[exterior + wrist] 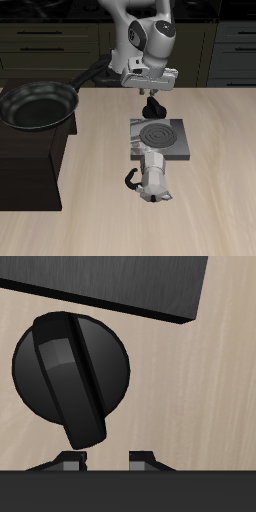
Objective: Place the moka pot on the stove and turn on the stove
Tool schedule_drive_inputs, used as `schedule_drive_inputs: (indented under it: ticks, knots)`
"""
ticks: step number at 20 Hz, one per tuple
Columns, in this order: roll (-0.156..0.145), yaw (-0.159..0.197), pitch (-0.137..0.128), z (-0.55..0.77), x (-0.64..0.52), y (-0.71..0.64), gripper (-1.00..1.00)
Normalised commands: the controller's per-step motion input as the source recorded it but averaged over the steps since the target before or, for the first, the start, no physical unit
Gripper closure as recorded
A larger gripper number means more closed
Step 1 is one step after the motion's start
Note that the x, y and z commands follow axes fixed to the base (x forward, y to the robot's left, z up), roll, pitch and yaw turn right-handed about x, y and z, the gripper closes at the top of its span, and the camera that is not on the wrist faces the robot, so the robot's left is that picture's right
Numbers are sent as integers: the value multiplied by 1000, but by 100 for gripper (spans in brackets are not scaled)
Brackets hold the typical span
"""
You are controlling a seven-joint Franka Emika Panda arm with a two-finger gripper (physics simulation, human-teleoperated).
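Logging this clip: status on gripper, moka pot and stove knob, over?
Gripper over stove knob, empty, fingers slightly apart. Moka pot on table at stove front edge, not on burner. Nothing blocking knob.

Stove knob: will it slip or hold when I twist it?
The stove knob looks rigid, with a raised bar that should give the gripper purchase. Its glossy surface may slip. The flat stove seems unlikely to tip.

The flat grey square stove sits mid-table; the small silver faceted moka pot, on its side, is at its 6 o'clock, the black frying pan at 10 o'clock.
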Motion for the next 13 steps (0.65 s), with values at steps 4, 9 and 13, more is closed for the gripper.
schedule_drive_inputs:
  ticks: [4,9,13]
  knots:
    - [-70,67,-41,276,371,-285,100]
    - [-29,14,-28,73,88,-44,100]
    - [79,-59,115,-25,92,153,-100]
